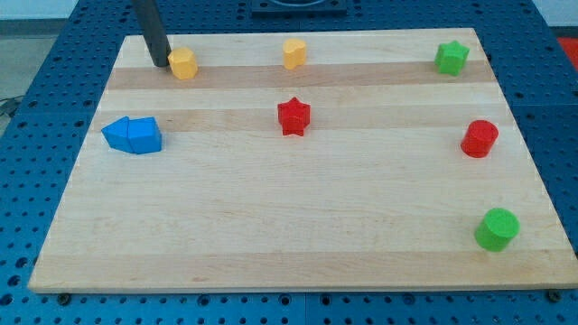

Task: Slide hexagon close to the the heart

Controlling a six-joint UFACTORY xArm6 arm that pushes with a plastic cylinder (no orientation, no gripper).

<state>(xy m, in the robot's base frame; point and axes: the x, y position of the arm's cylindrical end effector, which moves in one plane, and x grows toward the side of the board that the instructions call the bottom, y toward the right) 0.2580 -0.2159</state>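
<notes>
Surface: a pale wooden board (298, 226) with long grain stripes sits on a blue perforated metal table (36, 108), which shows on all sides of it.
Tip: my tip (159, 63) is down at the view's top left, right against the left side of the yellow hexagon block (183, 63); whether it touches, I cannot tell.
Claw: there is none here, just a straight dark rod, so nothing to open or close.
Task pair: the hexagon sits near the board's top edge; the yellow heart block (294, 53) is to its right along that same edge, well apart.
Edges: both yellow blocks crowd the top edge; the green star block (452, 58) is by the top right corner; the red cylinder (480, 138) and the green cylinder (497, 228) hug the right side.
Open room: bare wood lies between hexagon and heart, and across the whole lower left and middle.
Others: a red star block (293, 116) stands mid-board, below the heart; two blue blocks (132, 134), angular, sit pressed together at the left.
Texture: all blocks look like smooth matte plastic.
Count: two yellow, two red, two green, two blue, eight blocks.
</notes>
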